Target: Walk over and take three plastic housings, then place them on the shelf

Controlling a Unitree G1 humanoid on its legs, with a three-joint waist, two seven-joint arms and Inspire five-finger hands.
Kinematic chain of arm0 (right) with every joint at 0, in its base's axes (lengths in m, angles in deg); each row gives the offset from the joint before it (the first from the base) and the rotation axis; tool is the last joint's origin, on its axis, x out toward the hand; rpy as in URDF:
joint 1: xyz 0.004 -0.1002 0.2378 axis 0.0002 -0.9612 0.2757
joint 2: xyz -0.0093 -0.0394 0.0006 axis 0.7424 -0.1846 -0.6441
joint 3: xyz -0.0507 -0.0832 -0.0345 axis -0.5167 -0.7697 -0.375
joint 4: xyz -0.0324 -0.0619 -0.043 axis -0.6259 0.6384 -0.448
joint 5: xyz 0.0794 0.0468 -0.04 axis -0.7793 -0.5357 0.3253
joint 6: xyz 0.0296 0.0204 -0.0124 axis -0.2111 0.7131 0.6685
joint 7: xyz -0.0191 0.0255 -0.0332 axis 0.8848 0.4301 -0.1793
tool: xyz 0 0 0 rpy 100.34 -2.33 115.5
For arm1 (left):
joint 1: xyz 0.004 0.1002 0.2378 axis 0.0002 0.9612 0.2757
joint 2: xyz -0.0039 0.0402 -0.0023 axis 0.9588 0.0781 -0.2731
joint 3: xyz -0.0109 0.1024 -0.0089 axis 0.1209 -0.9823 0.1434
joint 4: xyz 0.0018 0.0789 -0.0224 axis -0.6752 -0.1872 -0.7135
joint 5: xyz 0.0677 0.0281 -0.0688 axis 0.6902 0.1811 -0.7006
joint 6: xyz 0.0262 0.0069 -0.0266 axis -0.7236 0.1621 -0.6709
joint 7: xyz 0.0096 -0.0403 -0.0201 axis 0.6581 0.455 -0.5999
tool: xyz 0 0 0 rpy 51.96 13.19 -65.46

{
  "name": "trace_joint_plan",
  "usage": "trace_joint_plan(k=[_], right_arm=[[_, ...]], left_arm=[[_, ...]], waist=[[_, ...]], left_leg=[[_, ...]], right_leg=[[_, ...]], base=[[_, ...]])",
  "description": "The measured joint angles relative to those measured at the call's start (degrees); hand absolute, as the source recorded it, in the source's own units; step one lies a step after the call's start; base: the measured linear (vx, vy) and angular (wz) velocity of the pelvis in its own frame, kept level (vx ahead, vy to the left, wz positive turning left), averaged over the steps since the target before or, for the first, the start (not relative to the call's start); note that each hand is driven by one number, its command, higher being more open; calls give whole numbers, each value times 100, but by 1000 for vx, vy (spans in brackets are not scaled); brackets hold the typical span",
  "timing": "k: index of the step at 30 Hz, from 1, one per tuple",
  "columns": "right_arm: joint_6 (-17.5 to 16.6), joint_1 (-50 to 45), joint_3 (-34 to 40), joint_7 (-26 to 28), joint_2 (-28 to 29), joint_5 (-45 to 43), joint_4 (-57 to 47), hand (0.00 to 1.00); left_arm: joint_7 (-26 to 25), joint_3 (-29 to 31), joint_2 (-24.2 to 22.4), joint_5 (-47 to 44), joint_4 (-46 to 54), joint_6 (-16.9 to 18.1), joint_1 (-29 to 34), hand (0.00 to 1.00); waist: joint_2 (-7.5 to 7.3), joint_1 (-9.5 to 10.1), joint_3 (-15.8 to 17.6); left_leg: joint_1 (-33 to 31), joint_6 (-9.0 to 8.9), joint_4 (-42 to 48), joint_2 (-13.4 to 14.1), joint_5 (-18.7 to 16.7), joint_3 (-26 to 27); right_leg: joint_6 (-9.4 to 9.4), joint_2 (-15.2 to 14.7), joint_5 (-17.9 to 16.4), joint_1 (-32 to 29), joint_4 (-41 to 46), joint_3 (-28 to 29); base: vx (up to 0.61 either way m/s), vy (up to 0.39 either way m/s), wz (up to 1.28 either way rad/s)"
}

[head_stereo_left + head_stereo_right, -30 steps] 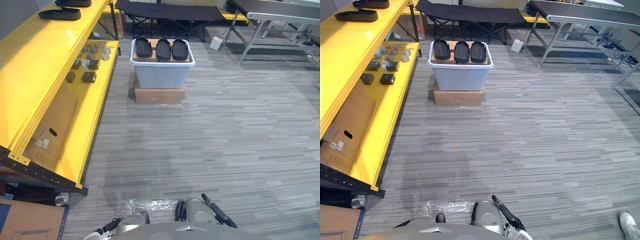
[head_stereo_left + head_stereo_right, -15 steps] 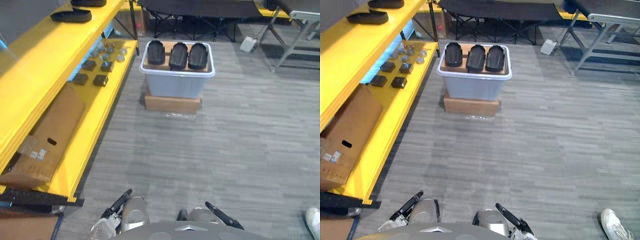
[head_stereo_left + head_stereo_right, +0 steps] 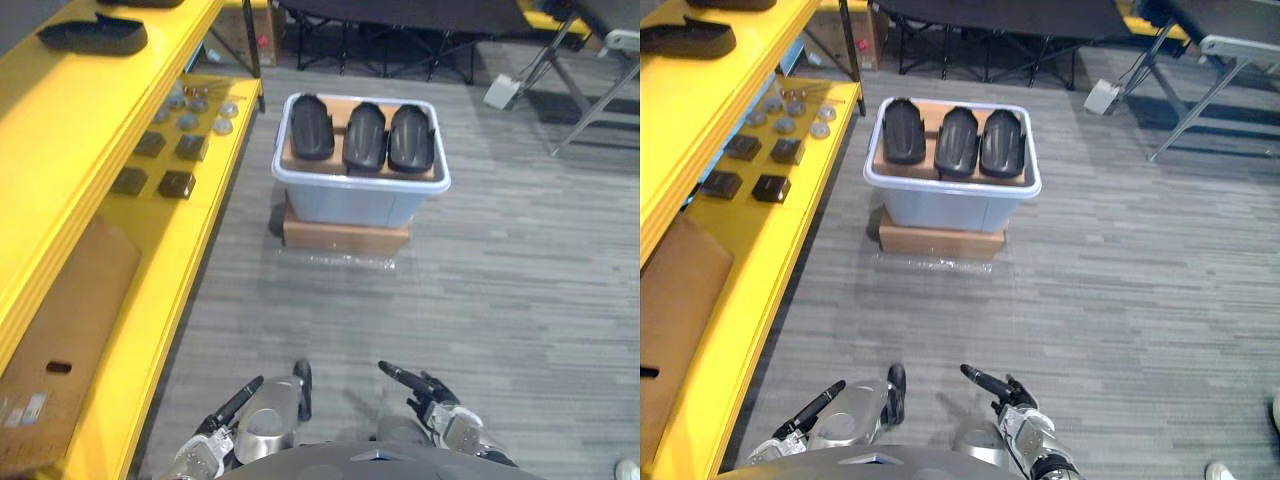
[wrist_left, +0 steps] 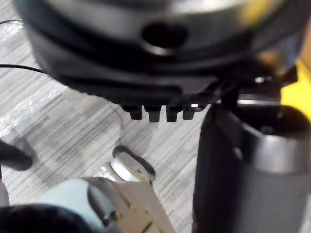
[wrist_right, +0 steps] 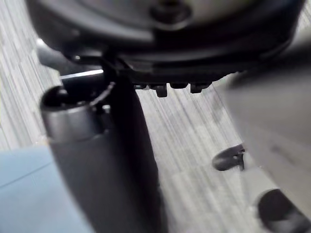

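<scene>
— Firstly, nearest the rig: how do the hands stand?

— I observe both low at the near edge of my head views, over the grey carpeted floor (image 3: 500, 300). The left robot hand (image 3: 236, 402) has its fingers stretched out straight and holds nothing. The right robot hand (image 3: 428, 392) has its fingers loosely extended and is likewise empty. Both are well apart from the work.

— And the plastic housings?

— Ahead of me, in the middle of the floor. Three black housings lie side by side on brown cardboard in the top of a pale grey bin (image 3: 350, 205): the left housing (image 3: 312, 127), the middle housing (image 3: 364, 135) and the right housing (image 3: 409, 137). Each sits just beside its neighbour; I cannot tell whether they touch. The bin stands on a flat cardboard box (image 3: 345, 237).

— The shelf?

— The yellow shelf (image 3: 60, 150) runs along my left. On its lower level I note a brown carton (image 3: 70, 310) nearest me, then small black blocks (image 3: 177, 183), then round metal discs (image 3: 190, 105) farther along. On the upper level, farther on, lies a fourth black housing (image 3: 92, 35).

— Beyond the bin?

— A black folding cot (image 3: 400, 15), a small white box (image 3: 500, 92) on the floor, and a metal-legged bench (image 3: 1240, 45) at far right.
</scene>
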Motion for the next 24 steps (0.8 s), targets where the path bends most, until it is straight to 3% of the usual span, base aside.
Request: trace_joint_plan(k=[1,3,5,7,10,11,12,13,15,17,20,21,23,24], right_arm=[[-66,-9,4,-17,-37,-10,18,100],[-66,-95,26,-67,-31,-29,44,100],[-44,-189,219,-131,9,-94,9,100],[-49,-201,469,-117,63,33,-49,100],[-64,-305,456,-109,133,418,-146,100],[-27,-371,497,-125,198,387,-157,100],[87,-360,552,-134,149,401,-200,100],[93,-358,593,-142,135,416,-204,100],[162,-383,727,-257,53,436,-210,100],[196,-387,803,-383,-18,444,-152,100],[168,-400,945,-503,-12,433,-88,100],[122,-399,1043,-553,3,428,-101,100],[84,-436,1114,-613,14,433,-108,100],[68,-506,1141,-630,20,442,-127,100]], left_arm=[[-45,-225,28,167,-25,134,-28,100],[-35,-348,62,175,-13,223,-130,100],[-32,-431,43,167,1,248,-281,100],[-5,-432,-45,142,98,254,-374,100],[-24,-384,-179,86,281,204,-349,100],[-90,-376,-243,91,315,193,-357,100],[-202,-304,-354,77,311,130,-309,100],[-239,-282,-396,74,333,132,-309,100],[-246,-173,-499,75,381,126,-378,100],[-225,-149,-558,79,318,151,-385,100],[-111,-298,-467,134,246,183,-382,100],[-56,-323,-444,162,200,183,-389,100],[4,-289,-420,162,139,195,-415,100],[57,-268,-394,163,63,209,-423,100]], waist=[[134,-77,22],[157,-106,9],[236,-120,-36],[325,-133,-53],[223,-116,-193],[192,-68,-306],[342,-77,-417],[415,-81,-443],[573,-77,-428],[719,-77,-436],[707,-101,-445],[709,-147,-448],[693,-157,-438],[648,-143,-439]], left_leg=[[309,7,-113,54,-110,-69],[505,23,-137,118,-225,-199],[538,-61,-13,275,-426,-387],[550,-324,357,597,-871,-541],[713,-606,730,805,-1408,-661],[827,-740,826,916,-1639,-706],[837,-863,1157,1187,-1727,-759],[690,-941,1509,1294,-1649,-797],[56,-1094,2913,1541,-1084,-993],[-185,-1238,3572,1720,-1133,-876],[-154,-1185,2380,1743,-1138,-267],[-172,-1051,1211,1720,-991,-54],[-189,-1000,379,1660,-675,15],[-145,-982,147,1592,-312,77]], right_leg=[[-309,-26,-312,-263,-465,-387],[-383,19,-462,-487,-1493,-605],[-339,132,-330,-717,-2952,-606],[-443,294,345,-817,-4506,-564],[-547,319,820,-784,-4749,-615],[-603,353,1254,-759,-4656,-645],[-764,533,1290,-771,-4277,-847],[-828,592,1162,-753,-4187,-933],[-965,728,924,-422,-4204,-1141],[-1010,871,913,196,-4579,-1311],[-1014,870,918,696,-5091,-1338],[-994,868,924,729,-5269,-1319],[-923,834,909,755,-5371,-1225],[-813,750,872,754,-5357,-1116]], base=[[382,61,18],[342,-10,35],[428,-125,43],[429,-194,28],[440,-327,15],[660,-538,17],[556,-452,19],[488,-421,24],[362,-341,35],[414,-291,28],[297,-136,-1],[214,-7,-11],[196,66,-23],[167,138,-42]])
